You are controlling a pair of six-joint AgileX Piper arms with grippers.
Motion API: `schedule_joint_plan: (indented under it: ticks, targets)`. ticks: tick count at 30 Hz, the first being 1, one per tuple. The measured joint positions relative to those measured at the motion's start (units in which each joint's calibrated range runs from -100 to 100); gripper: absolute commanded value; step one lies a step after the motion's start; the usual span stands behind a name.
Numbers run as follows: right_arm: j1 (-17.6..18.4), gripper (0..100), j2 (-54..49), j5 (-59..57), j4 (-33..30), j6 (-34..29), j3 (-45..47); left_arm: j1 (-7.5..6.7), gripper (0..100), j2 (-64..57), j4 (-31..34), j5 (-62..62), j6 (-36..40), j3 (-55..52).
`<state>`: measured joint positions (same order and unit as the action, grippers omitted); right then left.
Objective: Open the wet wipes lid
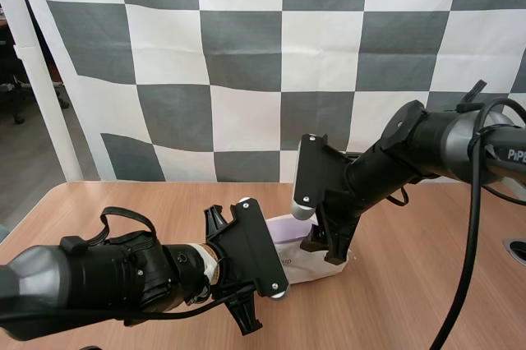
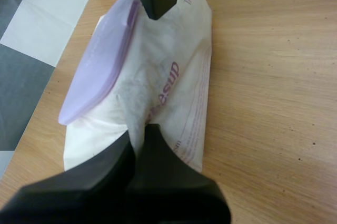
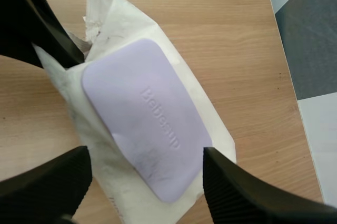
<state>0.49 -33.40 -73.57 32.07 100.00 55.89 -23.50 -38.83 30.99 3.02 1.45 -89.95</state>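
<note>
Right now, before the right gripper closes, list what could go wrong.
1. The right gripper is open astride the shut lid, not at its edge; closing might squeeze the pack instead of catching the lid.
2. The left gripper pinches only the pack's crumpled end; a pull on the lid may lift or slip the pack.

Left pincer (image 2: 141, 130) clamps pack (image 2: 181, 77) end, right pincer (image 3: 145, 163) straddles lid (image 3: 142, 113); table (image 1: 403, 301) beside pack seemingly open.

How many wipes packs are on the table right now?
1. The pack lies on the table; left gripper pinches one end, open right gripper straddles the lid. Part of the table is hidden.
</note>
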Motion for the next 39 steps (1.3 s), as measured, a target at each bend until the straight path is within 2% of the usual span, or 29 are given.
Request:
schedule_joint_plan:
  ticks: [2, 5, 11, 14, 16, 18, 20, 33, 39]
  targets:
    - [0.00, 82, 0.00, -0.04, 0.23, 0.00, 0.00, 0.00, 0, 0.00, 0.00, 0.00, 0.00, 0.00]
    - [0.00, 68, 0.10, -0.75, 0.47, 0.00, 0.00, 0.00, 0, 0.00, 0.00, 0.40, 0.00, 0.00]
    - [0.00, 63, 1.95, -0.94, 1.15, 0.00, 0.00, 0.00, 0, 0.00, 0.00, 0.40, 0.00, 0.00]
    - [0.00, 54, 3.29, -0.91, 1.57, 0.00, 0.00, 0.00, 0, 0.11, 0.00, 0.56, 0.00, 0.00]
    - [0.00, 40, 3.64, -0.91, 1.84, 0.00, 0.00, 0.00, 0, 0.11, 0.00, 0.56, 0.00, 0.00]
    - [0.00, 18, 3.64, -1.26, 2.16, 0.00, 0.00, 0.00, 0, 0.11, 0.00, 0.56, 0.00, 0.00]
    - [0.00, 0, 3.64, -1.26, 2.60, 0.00, 0.00, 0.00, 0, 0.11, 0.00, 0.73, 0.00, 0.00]
    - [0.00, 0, 3.51, -0.91, 3.09, 0.00, 0.00, 0.00, 0, 0.11, 0.44, 0.73, 0.00, 0.00]
    - [0.00, 0, 3.51, 4.58, 3.48, 0.00, 0.00, 0.00, 0, 0.11, 0.44, 1.06, 0.00, 0.00]
